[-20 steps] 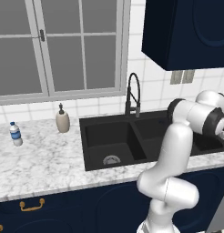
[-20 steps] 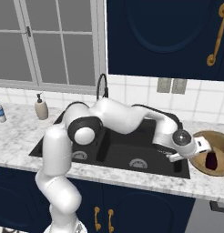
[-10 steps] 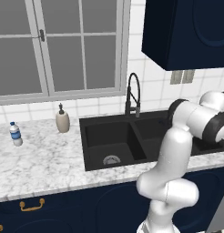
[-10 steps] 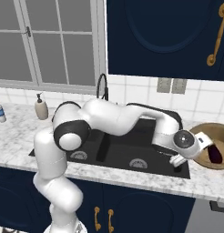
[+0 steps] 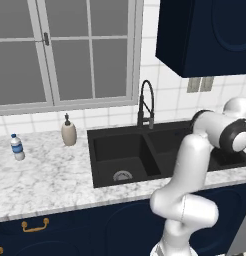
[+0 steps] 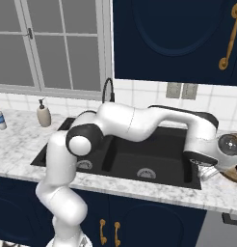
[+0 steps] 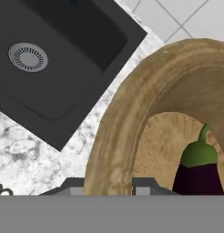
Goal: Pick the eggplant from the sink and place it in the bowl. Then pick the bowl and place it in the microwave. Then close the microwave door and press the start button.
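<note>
The wooden bowl (image 7: 132, 118) stands on the marble counter to the right of the black sink (image 7: 50, 68), and its brown edge shows at the far right (image 6: 232, 174). The dark purple eggplant (image 7: 200, 175) with its green stem lies inside on the bowl's floor. My gripper (image 7: 109, 185) is open and low over the bowl's near wall, one fingertip (image 7: 73, 184) outside the rim and the other inside. The gripper (image 6: 209, 172) hangs at the counter's right end beside the bowl. Sink (image 5: 125, 155) and arched faucet (image 5: 146, 102) lie left of it.
A soap dispenser (image 5: 68, 132) and a small water bottle (image 5: 16, 147) stand on the counter left of the sink. Navy upper cabinets (image 6: 173, 38) hang above. My arm stretches across the right basin (image 6: 154, 159). A window fills the left part of the back wall.
The arm has reached further right and the hand has sunk lower onto the bowl's rim. The eggplant stays in the bowl.
</note>
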Robot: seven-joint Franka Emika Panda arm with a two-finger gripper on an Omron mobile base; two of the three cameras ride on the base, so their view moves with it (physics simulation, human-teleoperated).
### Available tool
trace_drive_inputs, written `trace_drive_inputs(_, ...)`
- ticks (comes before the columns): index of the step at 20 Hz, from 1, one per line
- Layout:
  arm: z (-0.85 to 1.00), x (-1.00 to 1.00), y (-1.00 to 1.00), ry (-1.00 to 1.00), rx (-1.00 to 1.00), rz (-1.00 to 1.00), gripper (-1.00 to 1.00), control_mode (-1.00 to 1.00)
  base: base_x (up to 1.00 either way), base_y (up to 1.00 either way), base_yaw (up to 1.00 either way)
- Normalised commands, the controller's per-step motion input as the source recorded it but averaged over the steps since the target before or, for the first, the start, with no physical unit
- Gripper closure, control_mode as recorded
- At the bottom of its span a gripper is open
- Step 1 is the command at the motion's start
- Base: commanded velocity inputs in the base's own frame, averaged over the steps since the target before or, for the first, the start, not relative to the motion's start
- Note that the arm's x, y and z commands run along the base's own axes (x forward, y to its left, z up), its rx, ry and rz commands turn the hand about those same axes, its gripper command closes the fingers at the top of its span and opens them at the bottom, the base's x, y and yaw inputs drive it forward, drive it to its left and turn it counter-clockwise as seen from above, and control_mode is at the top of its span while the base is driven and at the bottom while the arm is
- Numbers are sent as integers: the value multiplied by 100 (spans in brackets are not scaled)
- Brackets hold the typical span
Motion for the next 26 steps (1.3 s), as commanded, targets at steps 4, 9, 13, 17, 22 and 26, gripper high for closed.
trace_drive_inputs(4,0,-100,97,-4,-16,17,100,-100,0,0,0)
trace_drive_inputs(9,1,-65,100,-4,-33,13,100,-100,0,0,0)
trace_drive_inputs(13,1,-14,100,0,-34,10,100,-100,0,0,0)
trace_drive_inputs(17,0,0,100,0,-33,5,100,-100,0,0,0)
trace_drive_inputs(22,30,0,100,4,-8,0,100,-100,0,0,0)
trace_drive_inputs(26,28,0,100,16,8,0,100,-100,0,0,0)
